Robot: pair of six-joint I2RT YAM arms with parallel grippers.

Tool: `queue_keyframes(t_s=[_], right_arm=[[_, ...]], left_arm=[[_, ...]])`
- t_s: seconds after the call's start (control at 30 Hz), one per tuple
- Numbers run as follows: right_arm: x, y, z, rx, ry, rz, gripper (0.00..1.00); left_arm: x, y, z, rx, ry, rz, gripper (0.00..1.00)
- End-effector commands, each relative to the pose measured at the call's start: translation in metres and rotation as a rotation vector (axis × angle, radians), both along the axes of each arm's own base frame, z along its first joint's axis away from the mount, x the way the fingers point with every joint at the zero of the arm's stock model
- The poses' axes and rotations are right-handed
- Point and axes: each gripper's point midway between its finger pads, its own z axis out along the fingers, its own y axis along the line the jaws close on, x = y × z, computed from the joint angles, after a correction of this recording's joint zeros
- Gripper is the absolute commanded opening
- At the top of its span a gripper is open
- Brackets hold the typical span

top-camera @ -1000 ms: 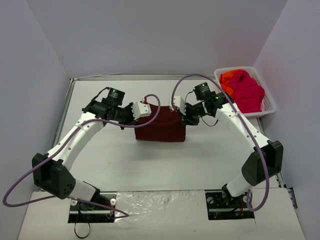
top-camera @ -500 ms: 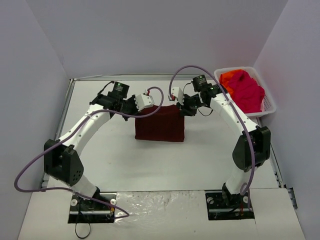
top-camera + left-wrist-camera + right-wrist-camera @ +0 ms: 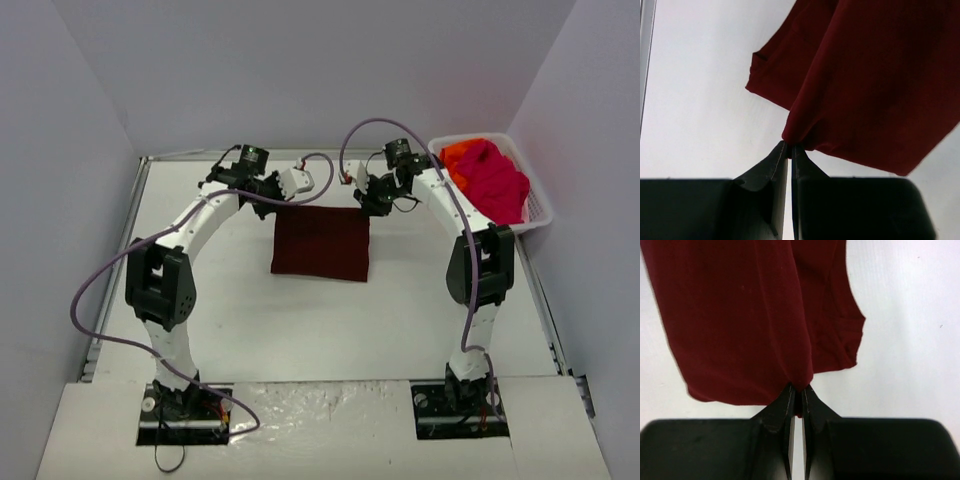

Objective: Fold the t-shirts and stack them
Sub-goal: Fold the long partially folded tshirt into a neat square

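White links, black joints; looping purple cables; left hand and right hand black-fingered.

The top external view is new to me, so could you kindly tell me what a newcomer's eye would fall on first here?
A dark maroon t-shirt forms a rectangle in the middle of the white table, the strongest colour there. Both arms reach to its far edge, with the left claw and the right claw each pinched shut on the cloth. At the far right, a white basket holds a bright pink shirt and an orange shirt.
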Motion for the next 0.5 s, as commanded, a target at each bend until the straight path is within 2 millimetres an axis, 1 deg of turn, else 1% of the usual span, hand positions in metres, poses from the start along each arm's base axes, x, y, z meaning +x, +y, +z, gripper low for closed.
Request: queue_keyframes(t_s=[0.0, 0.03, 0.07, 0.1, 0.13, 0.17, 0.2, 0.23, 0.27, 0.3, 0.37, 0.4, 0.47], right_arm=[[0.021, -0.006, -0.015, -0.001, 0.008, 0.000, 0.00], [0.029, -0.006, -0.015, 0.002, 0.000, -0.003, 0.00], [0.034, -0.010, -0.031, -0.005, 0.028, -0.012, 0.00], [0.039, -0.011, -0.036, -0.005, 0.035, -0.019, 0.00], [0.044, -0.012, -0.042, -0.006, 0.043, -0.027, 0.00], [0.052, -0.012, -0.051, -0.007, 0.051, -0.034, 0.00], [0.056, -0.013, -0.056, -0.009, 0.057, -0.040, 0.00], [0.059, -0.014, -0.062, -0.011, 0.064, -0.045, 0.00], [0.064, -0.013, -0.071, -0.012, 0.075, -0.049, 0.00], [0.067, -0.013, -0.076, -0.013, 0.080, -0.052, 0.00], [0.073, -0.012, -0.089, -0.016, 0.095, -0.057, 0.00], [0.074, -0.013, -0.093, -0.018, 0.101, -0.061, 0.00], [0.078, -0.012, -0.102, -0.021, 0.110, -0.065, 0.00]], left_arm=[[0.025, 0.001, -0.001, 0.006, -0.004, 0.007, 0.02], [0.030, 0.000, -0.006, 0.009, 0.005, 0.010, 0.02], [0.035, 0.001, -0.011, 0.015, 0.014, 0.015, 0.02], [0.041, 0.002, -0.015, 0.023, 0.018, 0.024, 0.02], [0.051, 0.000, -0.025, 0.030, 0.030, 0.026, 0.02], [0.053, 0.002, -0.032, 0.037, 0.049, 0.030, 0.03], [0.057, 0.001, -0.048, 0.045, 0.077, 0.032, 0.02], [0.063, -0.001, -0.046, 0.044, 0.067, 0.028, 0.02], [0.065, 0.000, -0.052, 0.050, 0.078, 0.029, 0.02], [0.067, 0.000, -0.068, 0.063, 0.103, 0.028, 0.02], [0.074, -0.001, -0.072, 0.069, 0.098, 0.032, 0.02], [0.076, 0.000, -0.083, 0.082, 0.113, 0.036, 0.02], [0.080, 0.000, -0.086, 0.087, 0.110, 0.040, 0.02]])
